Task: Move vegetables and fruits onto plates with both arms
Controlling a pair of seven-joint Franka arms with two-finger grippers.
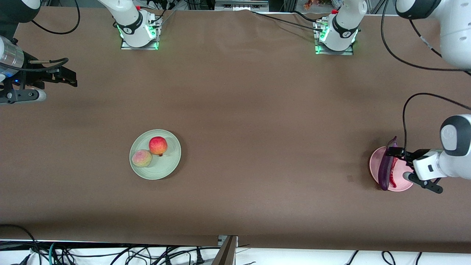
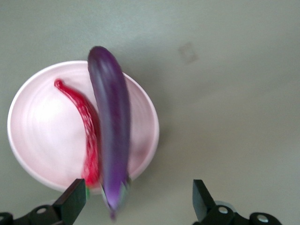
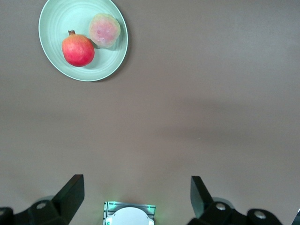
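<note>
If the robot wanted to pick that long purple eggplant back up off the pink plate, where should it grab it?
Probably from above, across the eggplant's middle, fingers spanning its narrow width. It lies flat on the pink plate with the chili alongside, so one finger needs to slip between them.

A wide desk (image 1: 235,121) covered in plain brown matte sheeting fills nearly the whole front view, evenly lit with soft shadows. Along its edge nearest the camera runs a pale strip of floor (image 1: 294,257) strewn with black cables (image 1: 110,254), beside a metal bracket (image 1: 226,248).
</note>
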